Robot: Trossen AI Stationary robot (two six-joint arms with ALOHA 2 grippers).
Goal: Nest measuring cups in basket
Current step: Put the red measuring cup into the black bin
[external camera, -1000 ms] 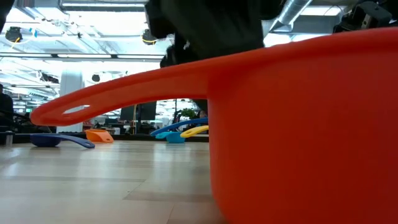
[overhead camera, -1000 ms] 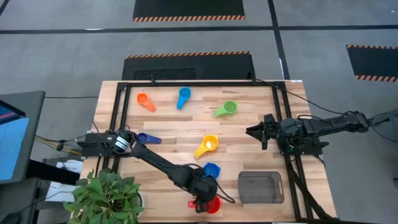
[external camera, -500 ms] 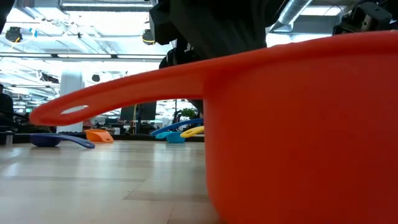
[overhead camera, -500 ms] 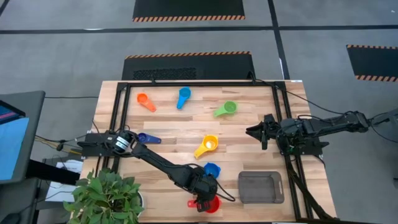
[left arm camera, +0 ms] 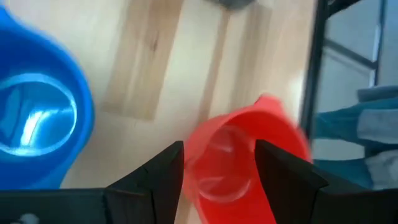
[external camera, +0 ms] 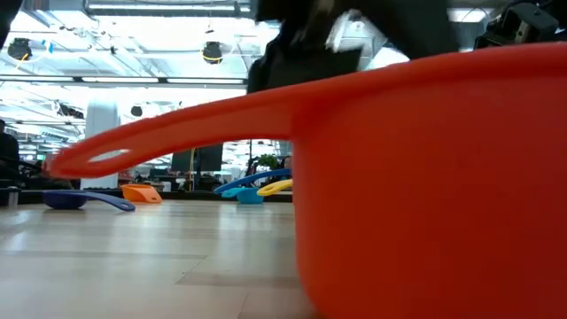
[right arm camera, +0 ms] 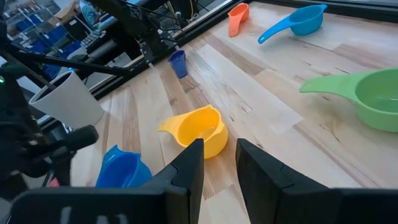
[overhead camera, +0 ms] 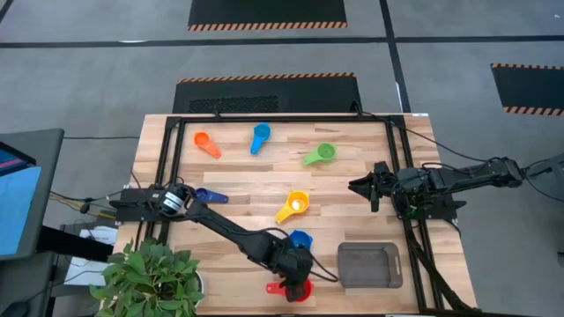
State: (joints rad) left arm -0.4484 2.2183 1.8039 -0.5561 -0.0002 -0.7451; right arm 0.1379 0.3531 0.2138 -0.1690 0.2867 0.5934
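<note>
The robot had two thin dark arms, nearly black all over. The left arm (overhead camera: 225, 231) was made of long straight parts joined by round knuckles, and one knuckle near its base had a shiny silver ring. The right arm (overhead camera: 458, 180) looked bumpy and blocky, with black cables running along it. Each arm ended in a pincer with two flat black fingers (left arm camera: 283, 174) that had slanted, smooth tips (right arm camera: 261, 168).

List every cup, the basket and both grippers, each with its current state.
red cup: upright, on table below left gripper's fingers
left gripper: part open above red cup
right gripper: idle above table's right side
basket: empty
yellow cup: loose on table
green cup: loose on table
</note>
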